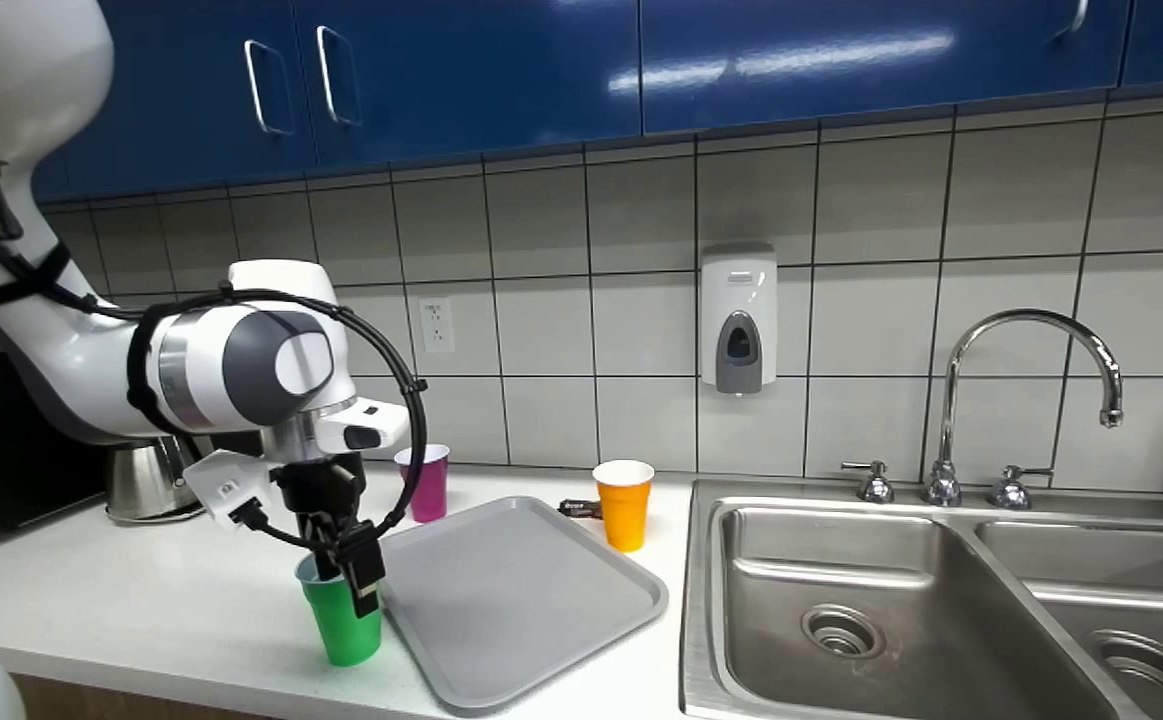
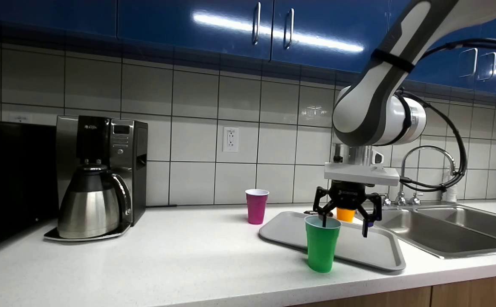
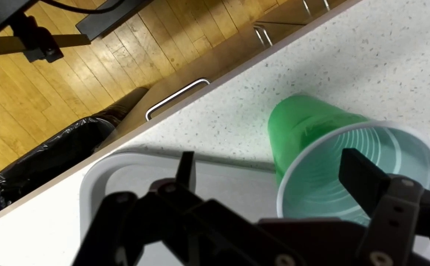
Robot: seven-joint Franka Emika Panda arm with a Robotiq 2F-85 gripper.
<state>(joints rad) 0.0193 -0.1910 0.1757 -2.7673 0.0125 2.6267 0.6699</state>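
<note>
Your arm point(image 2: 367, 115) bends over the counter point(image 2: 179, 264), wrist point(image 2: 361, 155) approx vert, gripper point(image 2: 345, 228) pointing dn w/ fingers point(image 2: 366, 229) wide apart: 1 in the mouth of the green cup point(image 2: 322, 251), the other outside it, over the tray point(image 1: 531, 600). Green cup's on the counter just beside the tray. Qty: you've 3 cups (the green, 1 magenta cup point(image 2: 256, 207), 1 orange cup point(image 1: 625, 512)), 1 tray, 1 coffee maker point(image 2: 122, 160), 1 two-basin sink point(image 1: 706, 600)
</note>
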